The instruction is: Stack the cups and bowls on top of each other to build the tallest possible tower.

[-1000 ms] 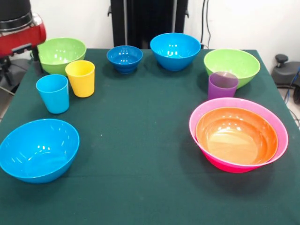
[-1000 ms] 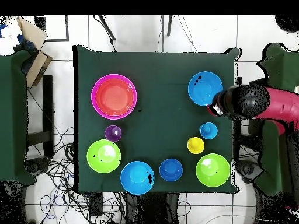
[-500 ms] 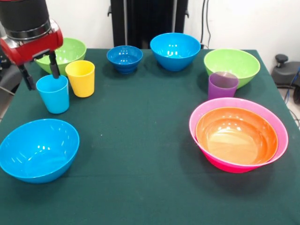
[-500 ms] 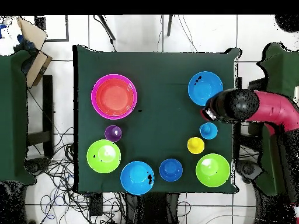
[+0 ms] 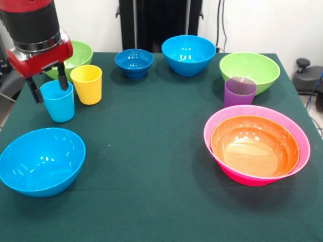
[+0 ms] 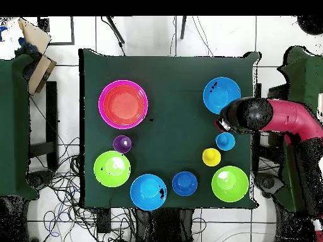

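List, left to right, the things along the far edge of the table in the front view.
Lime green bowl behind the gripper → small dark-blue footed bowl → bright blue bowl → second lime green bowl.

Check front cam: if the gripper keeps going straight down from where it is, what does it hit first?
Most likely the large blue bowl's rim, or the table between that bowl and the light blue cup. The gripper points down with its jaws open, both on the large blue bowl's side of the cup, so they would come down beside the cup. Depth is hard to judge.
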`<state>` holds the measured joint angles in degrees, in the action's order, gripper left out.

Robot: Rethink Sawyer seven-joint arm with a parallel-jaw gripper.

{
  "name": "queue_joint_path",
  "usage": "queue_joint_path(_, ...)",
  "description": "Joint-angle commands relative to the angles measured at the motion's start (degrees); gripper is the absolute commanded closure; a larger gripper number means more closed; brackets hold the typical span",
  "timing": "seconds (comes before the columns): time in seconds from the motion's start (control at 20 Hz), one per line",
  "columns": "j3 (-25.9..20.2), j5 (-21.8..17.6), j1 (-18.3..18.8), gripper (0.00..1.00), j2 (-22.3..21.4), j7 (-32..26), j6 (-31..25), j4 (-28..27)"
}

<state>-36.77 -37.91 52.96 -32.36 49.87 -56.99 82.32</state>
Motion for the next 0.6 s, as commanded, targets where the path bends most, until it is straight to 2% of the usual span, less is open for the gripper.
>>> queue_joint_path(0.05, 1.41, -5.81, -3.32, 0.0, 3.7, -6.47, 2.34, 0.83)
queue_joint_path(0.3, 1.76, -6.49, -3.81, 0.0, 3.56, -5.29, 2.08, 0.92)
queue_joint_path(0.6, 1.92, -6.73, -4.54, 0.0, 4.57, -5.51, 0.65, -1.42)
